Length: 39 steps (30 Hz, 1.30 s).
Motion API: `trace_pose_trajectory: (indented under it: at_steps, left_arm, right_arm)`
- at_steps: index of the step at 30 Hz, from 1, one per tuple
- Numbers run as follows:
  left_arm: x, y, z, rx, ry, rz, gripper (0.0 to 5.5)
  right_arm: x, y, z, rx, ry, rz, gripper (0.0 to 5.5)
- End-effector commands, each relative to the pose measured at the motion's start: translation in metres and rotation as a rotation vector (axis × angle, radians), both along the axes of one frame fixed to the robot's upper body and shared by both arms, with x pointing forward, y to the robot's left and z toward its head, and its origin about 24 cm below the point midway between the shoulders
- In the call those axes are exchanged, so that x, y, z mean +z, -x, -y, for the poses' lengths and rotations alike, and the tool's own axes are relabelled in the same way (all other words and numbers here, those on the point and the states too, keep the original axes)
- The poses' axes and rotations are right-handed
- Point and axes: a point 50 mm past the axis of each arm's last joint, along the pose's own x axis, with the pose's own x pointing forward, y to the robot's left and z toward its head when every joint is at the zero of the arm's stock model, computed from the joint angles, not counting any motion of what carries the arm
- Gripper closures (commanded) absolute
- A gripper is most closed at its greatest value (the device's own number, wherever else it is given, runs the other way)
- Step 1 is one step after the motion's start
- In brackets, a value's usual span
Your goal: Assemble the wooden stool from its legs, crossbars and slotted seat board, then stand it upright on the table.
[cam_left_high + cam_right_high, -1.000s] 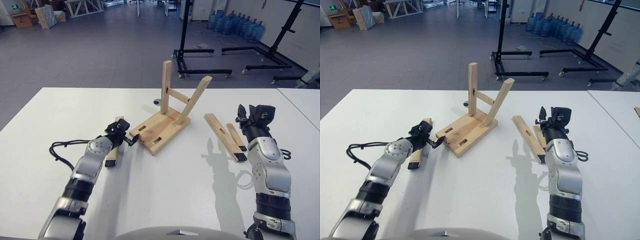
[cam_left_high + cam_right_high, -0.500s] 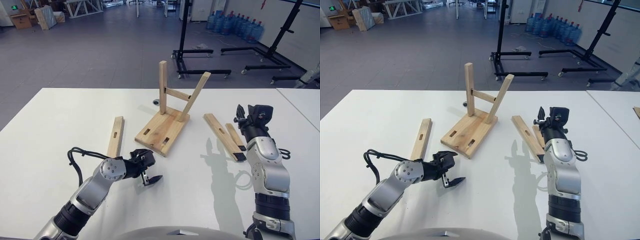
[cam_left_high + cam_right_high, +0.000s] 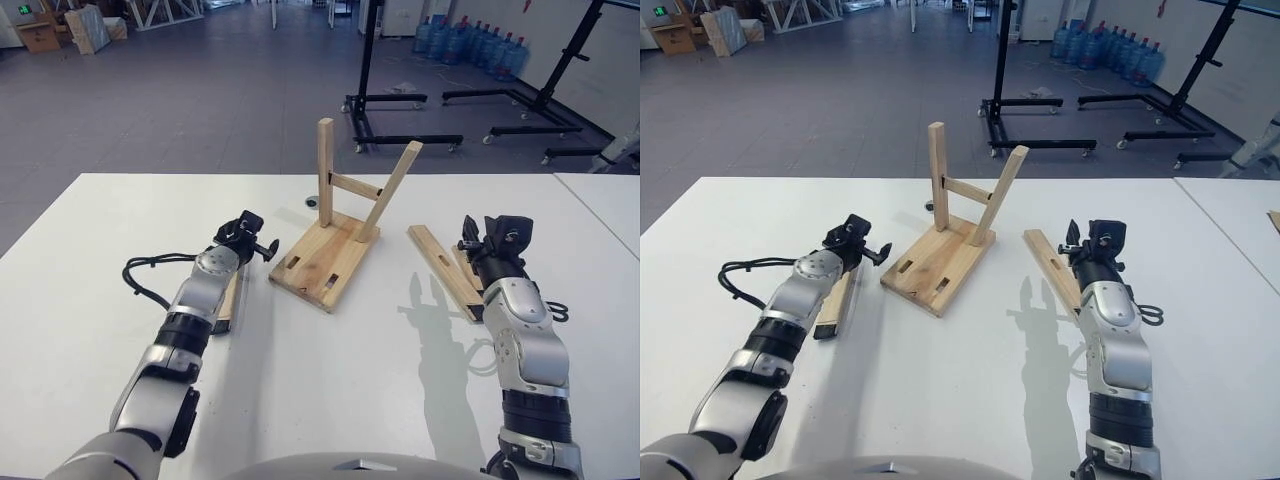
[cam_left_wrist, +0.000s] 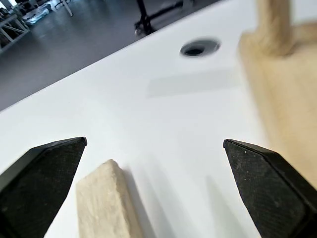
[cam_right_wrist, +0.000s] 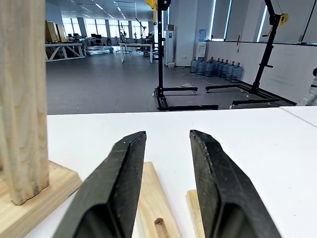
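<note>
The slotted seat board point(image 3: 318, 262) lies flat mid-table, with one upright leg point(image 3: 325, 172) and one tilted leg point(image 3: 392, 190) standing in it, joined by a crossbar point(image 3: 355, 187). A loose leg point(image 3: 229, 302) lies left of the board. My left gripper point(image 3: 252, 233) hovers open over its far end point(image 4: 106, 203), which sits between the wide-apart fingers without touching them. Right of the board lie another loose leg point(image 3: 438, 266) and a short crossbar point(image 3: 462, 266). My right gripper point(image 3: 490, 236) hangs just above them, open, with nothing between its fingers point(image 5: 114, 183).
A round hole point(image 3: 313, 203) in the white table point(image 3: 330, 390) lies behind the seat board. A black cable point(image 3: 145, 275) loops beside my left arm, and the shadow of a cable point(image 3: 485, 355) loop falls by my right arm. Black stands are on the floor beyond the table.
My left gripper swung from the table's front centre back up to the far end of the left loose leg. The right gripper edged slightly left. The wooden parts stayed put.
</note>
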Motion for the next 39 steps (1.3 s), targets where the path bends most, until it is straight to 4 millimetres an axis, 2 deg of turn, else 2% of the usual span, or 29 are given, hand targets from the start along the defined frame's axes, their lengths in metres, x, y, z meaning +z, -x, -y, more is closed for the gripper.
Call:
trace_pose_trajectory:
  at_steps: [1, 3, 6, 10, 13, 16, 19, 21, 23, 27, 29, 31, 36, 39]
  left_arm:
    - [-0.011, -0.005, -0.001, -0.073, -0.117, -0.024, 0.41]
    - [-0.021, 0.005, 0.007, -0.195, -0.131, -0.058, 0.41]
    - [-0.026, 0.025, 0.022, -0.396, -0.152, -0.073, 0.41]
    - [-0.014, 0.056, 0.031, -0.493, -0.097, -0.053, 0.41]
    - [-0.006, 0.070, 0.016, -0.422, -0.069, -0.048, 0.41]
    - [0.011, 0.066, -0.008, -0.265, -0.040, 0.014, 0.41]
    - [0.037, 0.058, -0.015, -0.106, 0.195, 0.082, 0.41]
    - [0.053, 0.054, -0.018, -0.024, 0.339, 0.136, 0.41]
    - [0.064, 0.052, -0.021, 0.037, 0.422, 0.180, 0.41]
    - [0.068, 0.048, -0.025, 0.109, 0.436, 0.198, 0.41]
    - [0.065, 0.049, -0.021, 0.104, 0.423, 0.198, 0.41]
    - [0.059, 0.051, -0.014, 0.088, 0.410, 0.181, 0.41]
    - [0.048, 0.058, -0.007, 0.066, 0.395, 0.144, 0.41]
    - [0.048, 0.058, -0.004, 0.059, 0.398, 0.135, 0.41]
  right_arm:
    - [-0.008, 0.003, -0.004, 0.015, -0.011, -0.037, 3.90]
    - [-0.010, 0.004, -0.005, 0.019, -0.008, -0.047, 3.90]
    - [-0.010, 0.005, -0.001, 0.006, -0.004, -0.052, 3.90]
    - [-0.011, 0.006, 0.001, -0.003, 0.002, -0.058, 3.90]
    - [-0.013, 0.008, 0.005, -0.010, 0.009, -0.066, 3.90]
    - [-0.009, 0.008, 0.021, -0.011, -0.023, -0.031, 3.90]
    - [-0.003, 0.017, 0.054, 0.002, -0.113, -0.003, 3.90]
    - [-0.004, 0.027, 0.087, 0.005, -0.101, -0.041, 3.90]
    - [-0.010, 0.029, 0.105, 0.054, -0.059, -0.113, 3.90]
    - [-0.029, 0.024, 0.097, 0.272, 0.048, -0.260, 3.90]
    - [-0.036, 0.024, 0.099, 0.257, 0.051, -0.277, 3.90]
    - [-0.040, 0.025, 0.099, 0.239, 0.045, -0.265, 3.54]
    - [-0.052, 0.027, 0.083, 0.281, 0.019, -0.301, 2.71]
    - [-0.062, 0.022, 0.087, 0.241, 0.046, -0.384, 2.53]
